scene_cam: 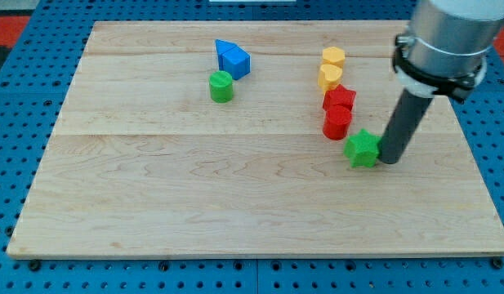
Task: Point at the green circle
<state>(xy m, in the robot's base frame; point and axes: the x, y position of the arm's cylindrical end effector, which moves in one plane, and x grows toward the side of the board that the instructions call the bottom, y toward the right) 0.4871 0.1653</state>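
Note:
The green circle [221, 86] is a short green cylinder on the wooden board [194, 188], upper middle-left. My tip [390, 160] rests on the board far to the view's right of it, right next to a green star block [363, 149]. The dark rod rises from the tip to the arm's grey body at the view's top right.
Two blue blocks [233, 59] sit just above and right of the green circle. A yellow hexagon [333, 58] and yellow heart [330, 77] stand in a column over a red star [339, 99] and red cylinder [336, 123], left of my rod.

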